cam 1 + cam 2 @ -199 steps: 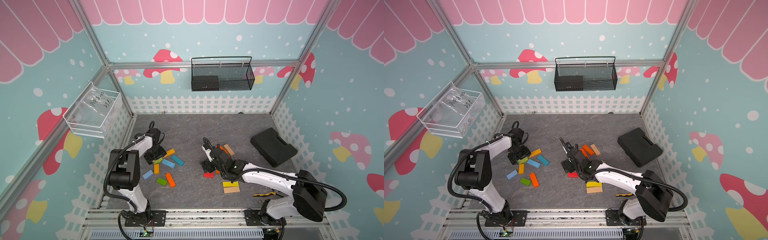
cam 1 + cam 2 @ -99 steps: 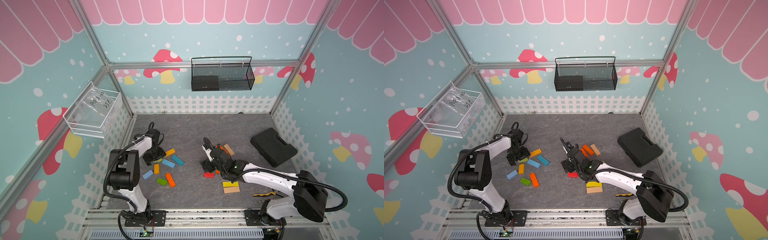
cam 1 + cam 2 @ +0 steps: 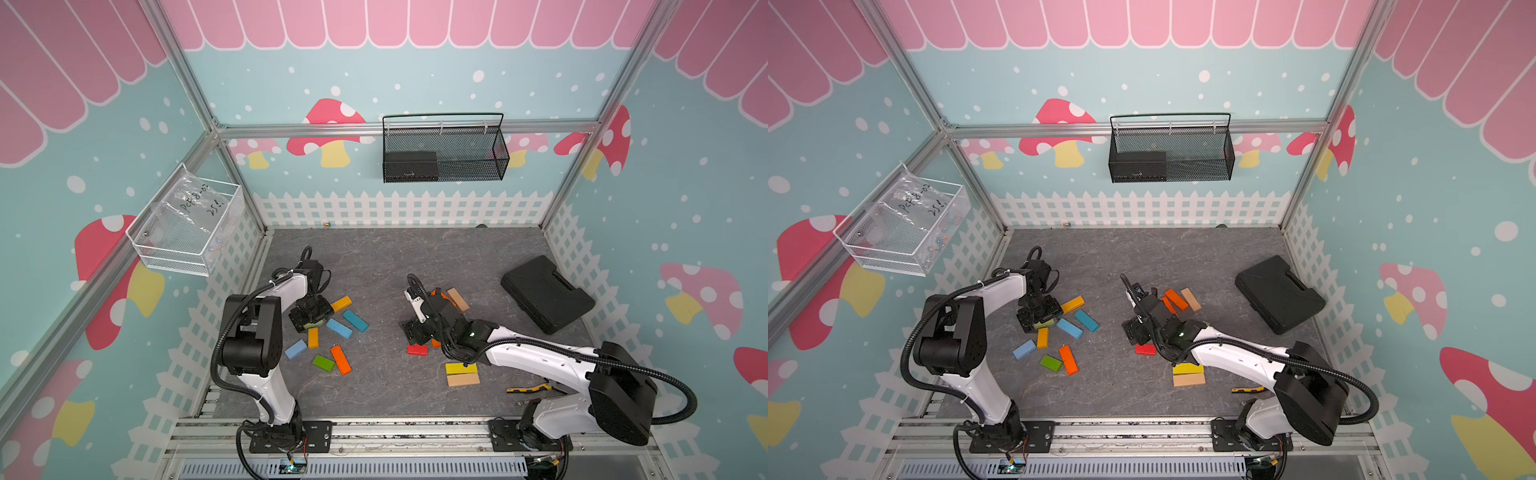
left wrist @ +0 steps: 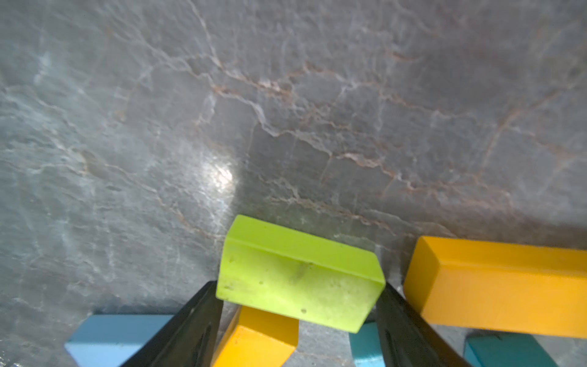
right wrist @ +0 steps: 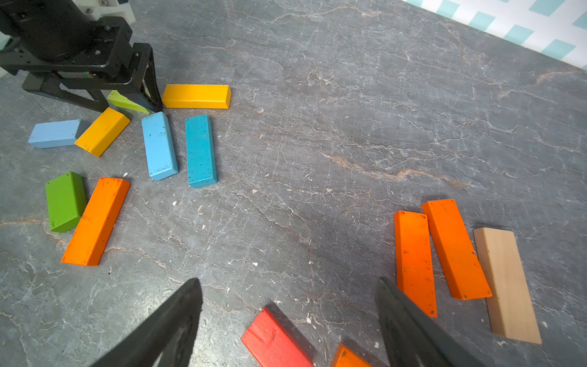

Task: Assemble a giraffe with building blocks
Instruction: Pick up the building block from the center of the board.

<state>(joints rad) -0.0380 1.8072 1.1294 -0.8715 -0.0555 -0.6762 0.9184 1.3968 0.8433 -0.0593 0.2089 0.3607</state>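
Roughly: no giraffe started, and every block lies flat on the table in two piles.

Left pile, lower left of centre in both top views:
- The left gripper is down in the pile, and its jaws look clamped on the two ends of the lime block.
- The block's long axis runs straight across the jaws, so the pinch is lengthwise, at the corners only.
- In the right wrist view the block looks tipped, with one end up.
- A long yellow block sits just beside the gripper at lower right of the left wrist frame.
- A short yellow block pokes out under the lime block's lower edge.
- My read: lift straight up, or the neighbours get dragged.

Right pile, just right of centre:
- The right gripper is spread wide, holds nothing and hovers.
- A red block lies at bottom centre of its wrist frame, diagonal to the jaws.
- An orange block and a tan block lie further right in that frame.
- The right arm is nearer to all three; the lime block is the left arm's job.
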